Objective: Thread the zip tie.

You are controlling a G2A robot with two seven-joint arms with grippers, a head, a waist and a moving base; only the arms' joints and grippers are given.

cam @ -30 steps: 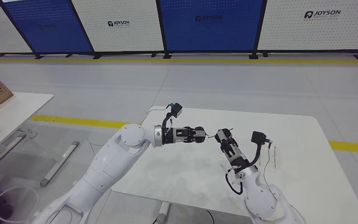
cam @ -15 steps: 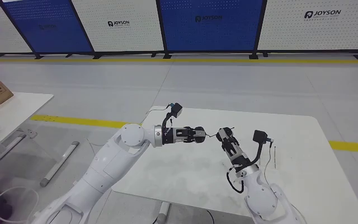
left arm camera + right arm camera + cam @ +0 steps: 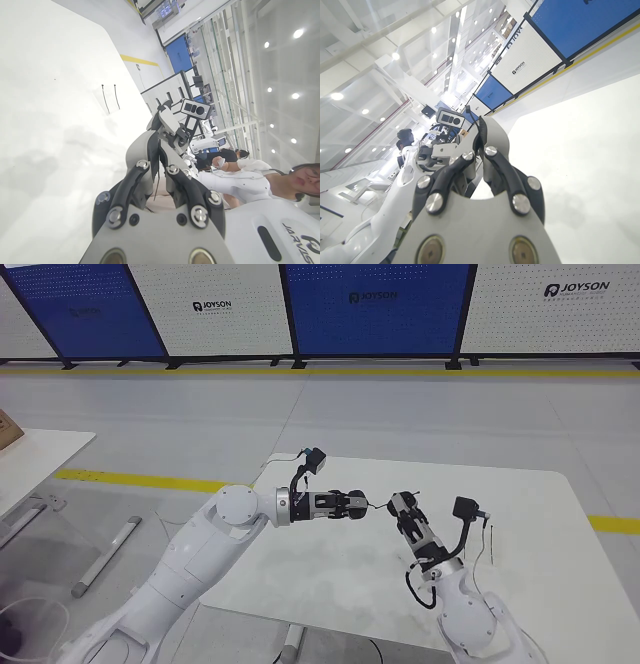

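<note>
A thin black zip tie (image 3: 378,504) spans the small gap between my two grippers above the white table (image 3: 520,504). My left gripper (image 3: 362,505) is shut on one part of it; in the left wrist view the strap's tail (image 3: 156,181) hangs down between the shut fingers of my left gripper (image 3: 158,140). My right gripper (image 3: 396,505) faces it from the other side and is also shut on the tie. In the right wrist view the tie's square head (image 3: 468,108) sticks out past the tips of my right gripper (image 3: 480,125).
Two spare black zip ties (image 3: 110,100) lie flat on the table beside the right arm, and the same spare zip ties (image 3: 490,539) appear in the top view. The table's edge (image 3: 270,464) runs close behind the left arm.
The right arm has edged slightly to the right. Both grippers still hold the tie at the same height.
</note>
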